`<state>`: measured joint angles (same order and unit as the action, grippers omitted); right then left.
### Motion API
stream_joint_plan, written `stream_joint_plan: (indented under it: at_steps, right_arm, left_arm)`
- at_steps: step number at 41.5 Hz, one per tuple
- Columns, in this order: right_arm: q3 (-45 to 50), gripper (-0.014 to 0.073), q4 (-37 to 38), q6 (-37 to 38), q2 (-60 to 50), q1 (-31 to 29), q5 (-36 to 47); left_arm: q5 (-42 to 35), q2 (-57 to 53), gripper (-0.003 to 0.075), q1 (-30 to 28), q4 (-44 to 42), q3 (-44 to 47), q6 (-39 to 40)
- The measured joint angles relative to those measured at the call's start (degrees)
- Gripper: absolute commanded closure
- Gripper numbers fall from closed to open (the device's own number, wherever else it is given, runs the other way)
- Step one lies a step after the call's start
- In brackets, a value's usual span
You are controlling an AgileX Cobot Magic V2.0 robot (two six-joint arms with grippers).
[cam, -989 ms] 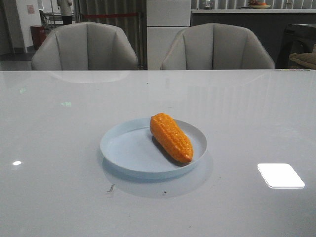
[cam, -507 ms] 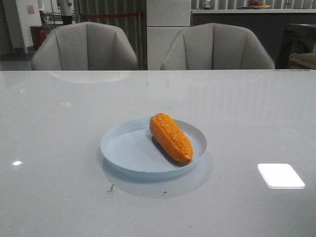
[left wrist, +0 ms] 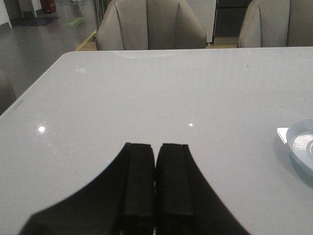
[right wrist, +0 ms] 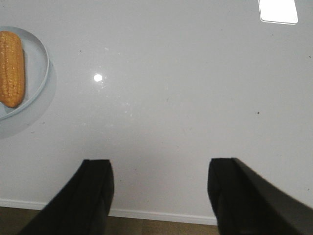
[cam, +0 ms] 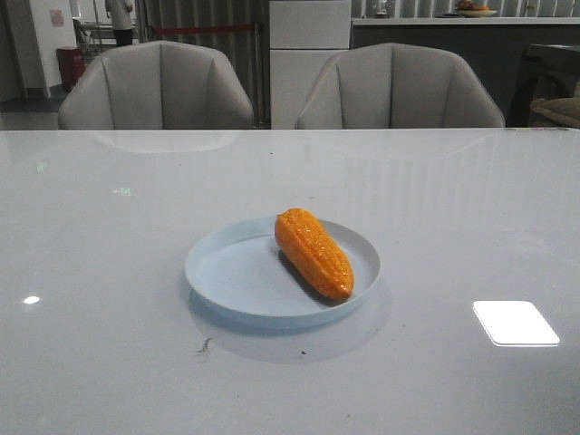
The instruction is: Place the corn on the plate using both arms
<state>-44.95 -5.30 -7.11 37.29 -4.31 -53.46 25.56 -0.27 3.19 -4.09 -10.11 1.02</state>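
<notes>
The corn (cam: 314, 253) lies on the plate (cam: 227, 272), mid-surface. It appears rigid, glossy, likely slippery; grip mid-length. Left fingers (left wrist: 139, 181) clenched empty; right fingers (right wrist: 95, 191) released.

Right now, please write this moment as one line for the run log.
corn: lying on plate | left gripper: shut, empty | right gripper: open, empty, away from plate | task: looks done

Orange corn (cam: 314, 253), pale blue plate (cam: 227, 272)
</notes>
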Motion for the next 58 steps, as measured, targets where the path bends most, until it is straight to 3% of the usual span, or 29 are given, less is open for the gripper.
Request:
stream_joint_plan:
  at_steps: [13,24,27,35,39,53,58]
  right_arm:
    - [0.34,0.0076,0.00,0.00,0.00,0.00,0.00]
    - [0.34,0.0076,0.00,0.00,0.00,0.00,-0.10]
    - [0.34,0.0076,0.00,0.00,0.00,0.00,-0.10]
    - [0.34,0.0078,0.00,0.00,0.00,0.00,-0.10]
    - [0.34,0.0148,0.00,0.00,0.00,0.00,-0.10]
    - [0.34,0.0535,0.00,0.00,0.00,0.00,-0.10]
    - [0.34,0.0537,0.00,0.00,0.00,0.00,-0.10]
  left_arm:
    - [-1.61,0.00,0.0624,-0.10,5.10,9.70,0.00]
    - [-5.96,0.00,0.0624,-0.10,5.72,10.28,0.00]
    - [-8.77,0.00,0.0624,-0.10,5.72,10.41,0.00]
    - [-26.90,0.00,0.0624,-0.10,5.72,10.41,0.00]
    - [-27.44,0.00,0.0624,-0.10,5.72,10.41,0.00]
    - [-24.61,0.00,0.0624,-0.10,5.72,10.41,0.00]
    - [-24.43,0.00,0.0624,-0.10,5.72,10.41,0.00]
